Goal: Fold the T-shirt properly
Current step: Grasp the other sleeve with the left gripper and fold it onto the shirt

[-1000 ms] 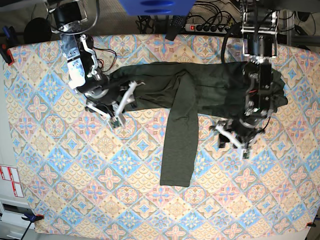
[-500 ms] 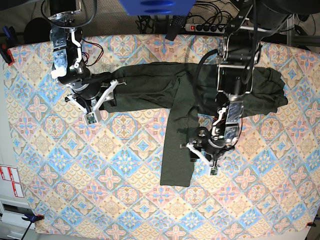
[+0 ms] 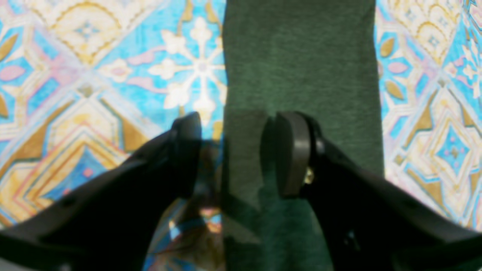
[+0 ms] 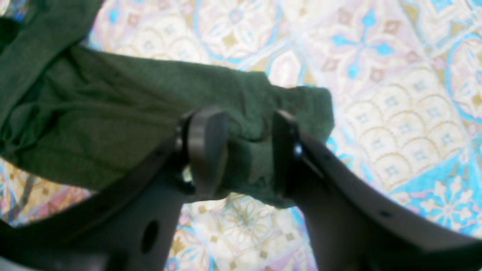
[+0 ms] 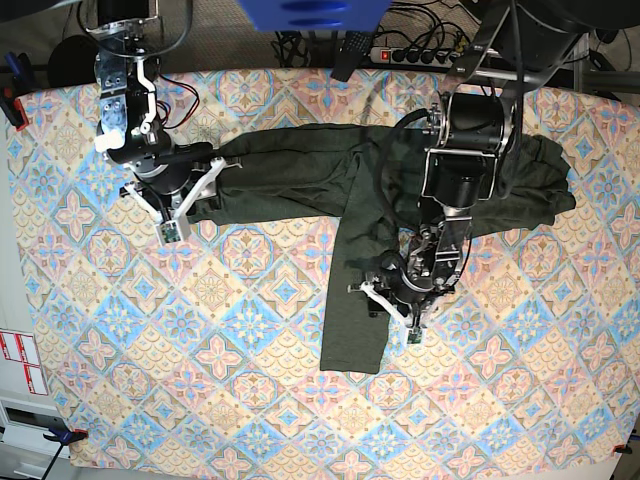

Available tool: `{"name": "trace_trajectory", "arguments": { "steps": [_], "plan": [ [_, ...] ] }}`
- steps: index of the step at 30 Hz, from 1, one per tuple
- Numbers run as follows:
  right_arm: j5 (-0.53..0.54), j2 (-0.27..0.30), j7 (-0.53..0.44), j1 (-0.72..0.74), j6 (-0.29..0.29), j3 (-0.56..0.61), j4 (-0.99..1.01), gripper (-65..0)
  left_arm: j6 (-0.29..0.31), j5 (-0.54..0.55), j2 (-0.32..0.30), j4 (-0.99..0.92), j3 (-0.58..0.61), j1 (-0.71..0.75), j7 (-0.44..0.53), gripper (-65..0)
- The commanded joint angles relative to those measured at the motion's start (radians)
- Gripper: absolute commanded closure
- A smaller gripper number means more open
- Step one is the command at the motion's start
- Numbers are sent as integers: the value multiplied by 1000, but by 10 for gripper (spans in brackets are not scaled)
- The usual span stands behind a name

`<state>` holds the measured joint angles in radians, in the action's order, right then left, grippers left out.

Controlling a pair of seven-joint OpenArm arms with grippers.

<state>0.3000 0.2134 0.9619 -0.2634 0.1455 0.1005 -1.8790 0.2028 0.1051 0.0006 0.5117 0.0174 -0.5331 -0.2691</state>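
1. Left gripper (image 3: 237, 154): jaws are held apart, straddling one long edge of the sleeve (image 5: 357, 300); nothing is gripped.
2. Right gripper (image 4: 248, 150): jaws are held apart around the bunched end of the other sleeve (image 4: 293, 109); contact cannot be confirmed.
3. T-shirt (image 5: 300, 175): it is spread across the patterned tablecloth (image 5: 250, 400) toward 12 o'clock, with one sleeve laid toward 6 o'clock.
4. Step in hand, as judged: one sleeve is being approached by the left gripper for folding onto the body.
5. Next move, as judged: the left jaws should be lowered and closed on fabric, then the sleeve carried inward without dragging the body.
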Motion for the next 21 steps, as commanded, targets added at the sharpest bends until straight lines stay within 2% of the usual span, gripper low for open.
{"name": "trace_trajectory", "arguments": {
  "steps": [1, 3, 12, 16, 21],
  "plan": [
    [11, 5, -17, 8, 1, -3, -20, -229, 8, 3, 11, 14, 2, -28, 18, -307],
    [11, 5, -17, 6, 1, -3, -27, -229, 11, 3, 32, 14, 2, -23, 15, -277],
    [11, 5, -17, 6, 1, -3, -44, -229, 8, 12, 32, 17, 2, 0, 15, 0],
    [11, 5, -17, 6, 1, -3, -44, -229, 4, 12, 12, 64, -3, 17, 15, 0],
    [11, 5, -19, 6, 1, -3, -44, -229, 2, 8, -50, 403, -6, 186, 14, 0]
  ]
}}
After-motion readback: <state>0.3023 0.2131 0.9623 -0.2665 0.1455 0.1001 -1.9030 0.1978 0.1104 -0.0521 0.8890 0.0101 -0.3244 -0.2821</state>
